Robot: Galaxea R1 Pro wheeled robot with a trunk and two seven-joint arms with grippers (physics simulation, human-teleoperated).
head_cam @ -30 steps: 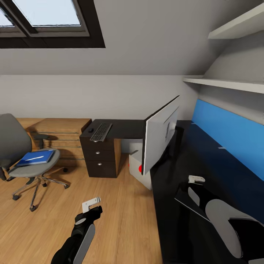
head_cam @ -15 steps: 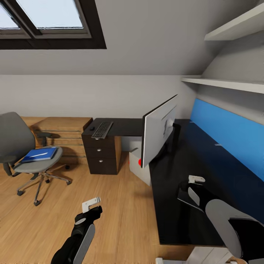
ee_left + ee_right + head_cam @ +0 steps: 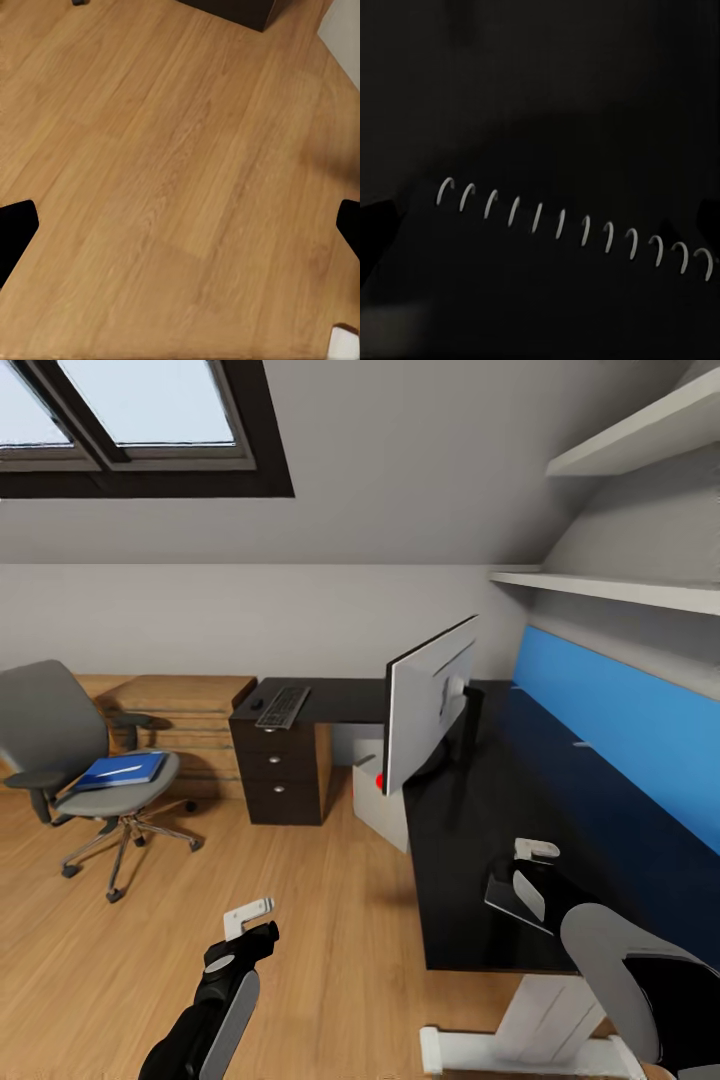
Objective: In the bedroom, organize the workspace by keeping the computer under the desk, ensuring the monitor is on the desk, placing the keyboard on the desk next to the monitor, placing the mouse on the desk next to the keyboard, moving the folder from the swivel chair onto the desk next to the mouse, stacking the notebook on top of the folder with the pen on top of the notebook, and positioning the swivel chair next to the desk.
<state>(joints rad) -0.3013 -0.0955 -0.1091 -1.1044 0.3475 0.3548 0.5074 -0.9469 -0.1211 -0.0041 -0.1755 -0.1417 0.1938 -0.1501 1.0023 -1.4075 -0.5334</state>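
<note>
Right claw (image 3: 530,852) – clamped on the notebook (image 3: 517,903), held over the table (image 3: 470,880) near its front edge. Left claw (image 3: 248,917) – wide, empty, above the floor. Folder (image 3: 122,770) lies on the swivel chair (image 3: 60,745); fetch it to the table before stacking the notebook.

Attic home office: skylight (image 3: 130,420), desk (image 3: 480,840), swivel chair (image 3: 80,750)

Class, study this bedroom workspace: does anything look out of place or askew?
Yes. The blue folder lies on the swivel chair seat rather than on the desk. The monitor stands angled, its silver back towards the room.
</note>
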